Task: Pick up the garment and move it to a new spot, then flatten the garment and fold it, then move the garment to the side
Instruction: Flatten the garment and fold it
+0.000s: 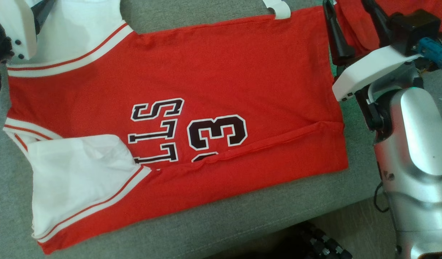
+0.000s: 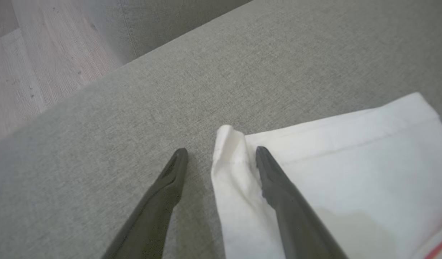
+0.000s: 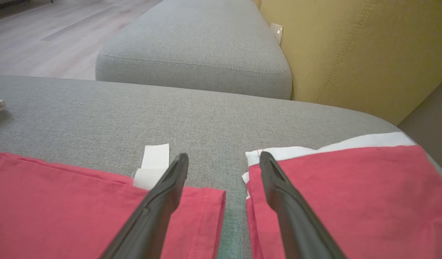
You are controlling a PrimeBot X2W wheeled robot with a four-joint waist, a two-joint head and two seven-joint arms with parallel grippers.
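The garment (image 1: 224, 72) is a red jersey with white sleeves, dark lettering and a "3". It lies flat on the grey sofa cushion (image 1: 213, 223), its near long edge folded up over the print. My left gripper (image 1: 41, 12) is at the far left corner. In the left wrist view this gripper (image 2: 221, 151) is open, straddling the rolled corner of the white sleeve (image 2: 350, 162). My right gripper (image 1: 347, 3) is at the far right corner. In the right wrist view it (image 3: 224, 155) is open above the jersey's red hem corner (image 3: 62, 201), holding nothing.
A second red cloth with a white edge (image 3: 350, 198) lies just right of the jersey's corner. A white label (image 3: 154, 162) sticks out from the hem. A yellow backrest (image 3: 350, 54) and another grey cushion (image 3: 195, 46) stand beyond. Wood floor (image 2: 26, 54) lies past the cushion's edge.
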